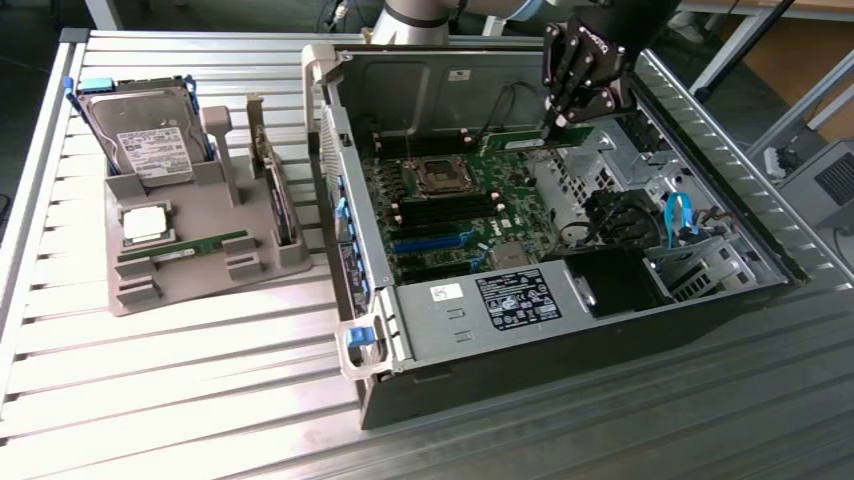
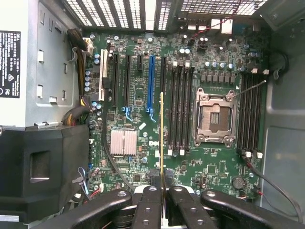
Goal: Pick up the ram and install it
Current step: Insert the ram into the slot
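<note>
My gripper (image 1: pixel 562 122) hangs inside the open computer case, over the far end of the motherboard (image 1: pixel 461 215). It is shut on the ram (image 1: pixel 537 141), a thin green stick held above the board. In the wrist view the ram (image 2: pixel 162 138) appears edge-on as a narrow gold-green line running out from between the black fingers (image 2: pixel 148 205) of the gripper (image 2: pixel 162 187). It hovers beside a bank of long black memory slots (image 2: pixel 180 107), next to the empty processor socket (image 2: pixel 213 117). A second green stick (image 1: pixel 180 248) lies on the grey holder tray (image 1: pixel 200 275).
The tray at the exterior view's left also carries a hard drive (image 1: pixel 140 135) and a square silver processor chip (image 1: pixel 144 222). In the case are the power supply (image 1: pixel 514 300), a blue cable (image 1: pixel 675 215), a silver heatsink (image 2: pixel 123 142) and more slots (image 2: pixel 251 112). Case walls (image 1: pixel 327 150) enclose the board.
</note>
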Action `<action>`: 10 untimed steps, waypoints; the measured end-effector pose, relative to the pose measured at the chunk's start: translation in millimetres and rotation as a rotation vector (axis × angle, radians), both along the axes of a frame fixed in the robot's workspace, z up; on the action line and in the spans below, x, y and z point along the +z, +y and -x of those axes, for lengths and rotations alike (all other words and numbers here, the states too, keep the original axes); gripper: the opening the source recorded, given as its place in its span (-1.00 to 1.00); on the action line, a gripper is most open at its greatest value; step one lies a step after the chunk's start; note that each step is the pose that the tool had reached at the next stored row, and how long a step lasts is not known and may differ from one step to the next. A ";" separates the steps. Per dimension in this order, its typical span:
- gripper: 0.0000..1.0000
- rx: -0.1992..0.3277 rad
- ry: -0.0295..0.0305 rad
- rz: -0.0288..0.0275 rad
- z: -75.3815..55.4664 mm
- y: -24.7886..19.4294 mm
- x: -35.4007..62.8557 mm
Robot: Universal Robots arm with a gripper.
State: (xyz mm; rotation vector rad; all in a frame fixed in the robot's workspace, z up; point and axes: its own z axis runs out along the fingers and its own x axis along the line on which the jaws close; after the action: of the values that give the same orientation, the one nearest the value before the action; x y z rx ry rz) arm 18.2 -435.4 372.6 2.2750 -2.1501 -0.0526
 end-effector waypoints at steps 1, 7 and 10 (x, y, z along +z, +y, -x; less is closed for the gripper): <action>-0.77 0.000 0.0001 0.0001 0.2 0.3 -0.1; -0.77 0.000 0.0000 -0.0002 1.5 3.0 -1.8; -0.77 0.000 0.0000 -0.0001 2.2 4.1 -2.6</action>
State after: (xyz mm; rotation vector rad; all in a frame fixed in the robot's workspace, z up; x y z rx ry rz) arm 16.0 -431.4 370.0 2.2750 -2.1502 -0.0527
